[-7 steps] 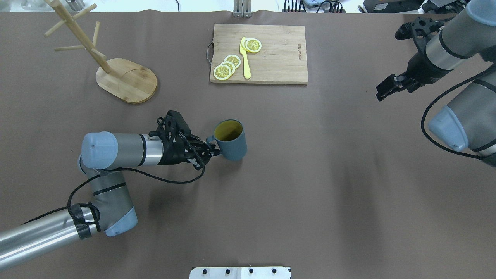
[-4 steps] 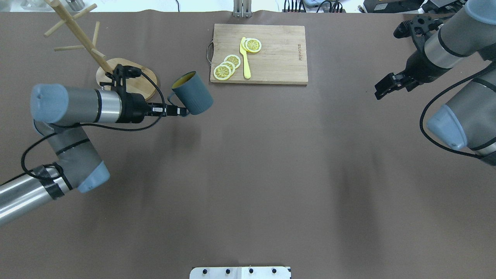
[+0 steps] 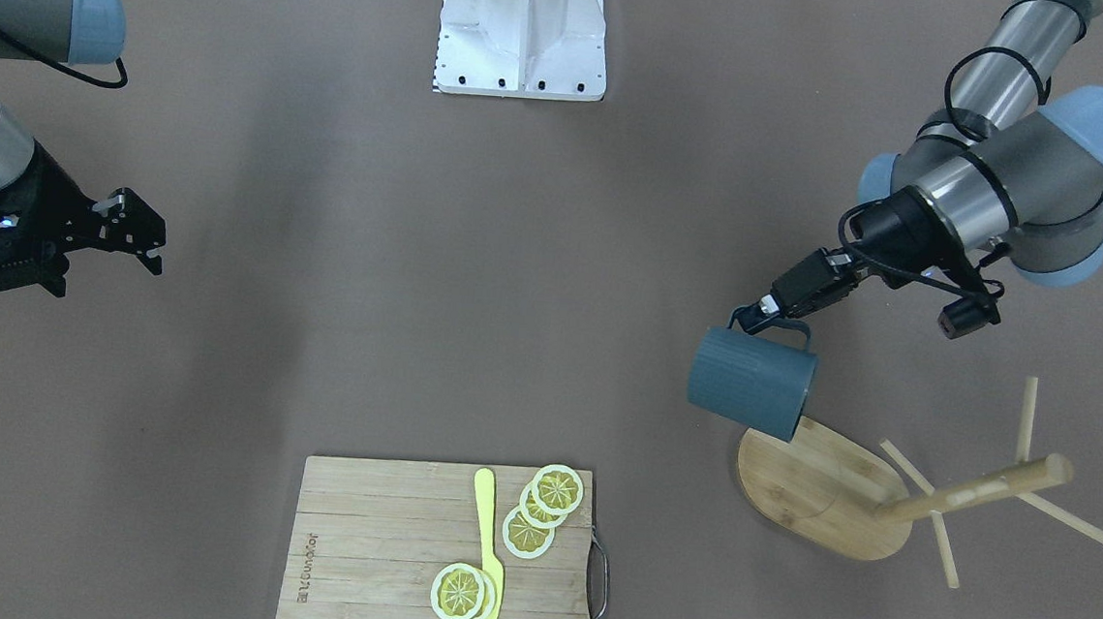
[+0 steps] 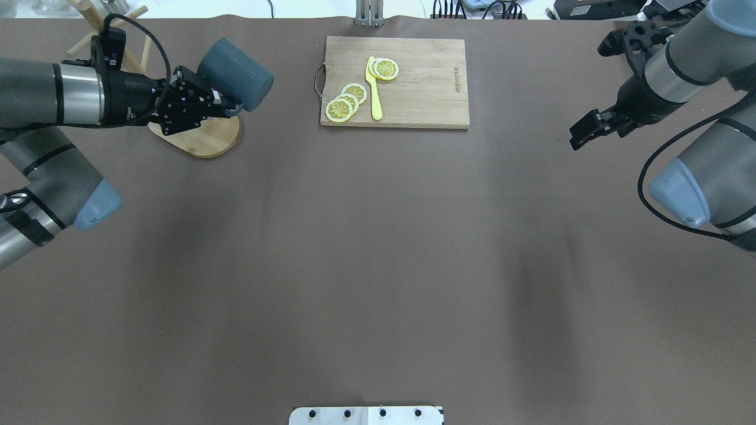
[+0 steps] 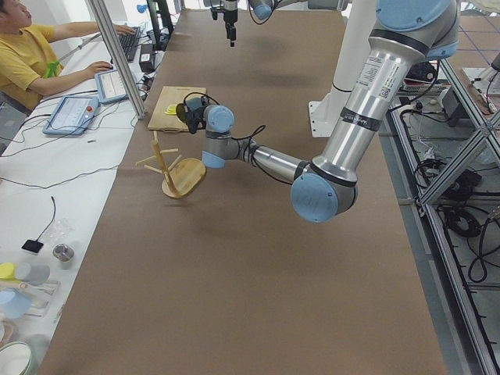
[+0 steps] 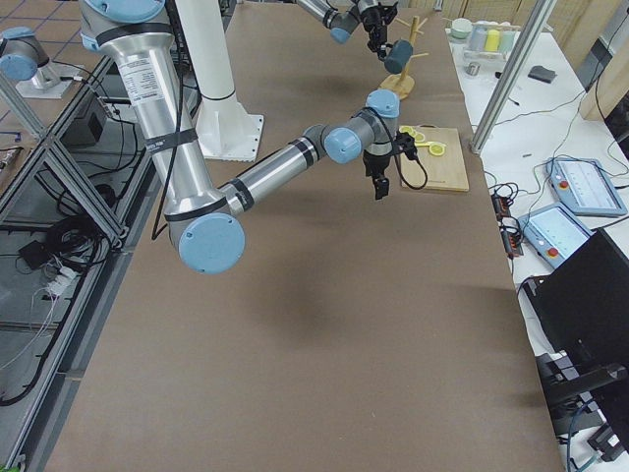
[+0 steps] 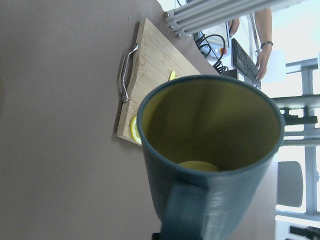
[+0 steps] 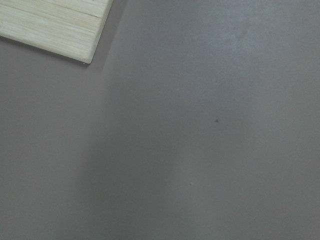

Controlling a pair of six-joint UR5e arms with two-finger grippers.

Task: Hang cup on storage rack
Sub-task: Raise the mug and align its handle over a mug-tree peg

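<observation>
The slate blue-grey ribbed cup [image 4: 236, 74] hangs in the air, tipped on its side, just right of the storage rack [image 4: 204, 134]. My left gripper [image 4: 227, 106] is shut on its loop handle. In the front view the cup [image 3: 750, 382] hovers over the upper left edge of the rack's oval base [image 3: 820, 493], apart from the post and pegs [image 3: 976, 490]. The left wrist view looks into the cup's yellowish inside [image 7: 215, 130]. My right gripper [image 4: 582, 134] is open and empty, far off at the table's right side [image 3: 144, 237].
A slatted cutting board [image 4: 425, 88] with a metal handle, lemon slices [image 4: 345, 100] and a yellow knife [image 4: 373, 88] lies at the back middle, right of the cup. An operator sits beyond the left edge in the exterior left view [image 5: 31, 55].
My left arm has lifted the cup off the table's middle and carried it back and left to the rack, tipping it onto its side. The right arm has barely moved.
</observation>
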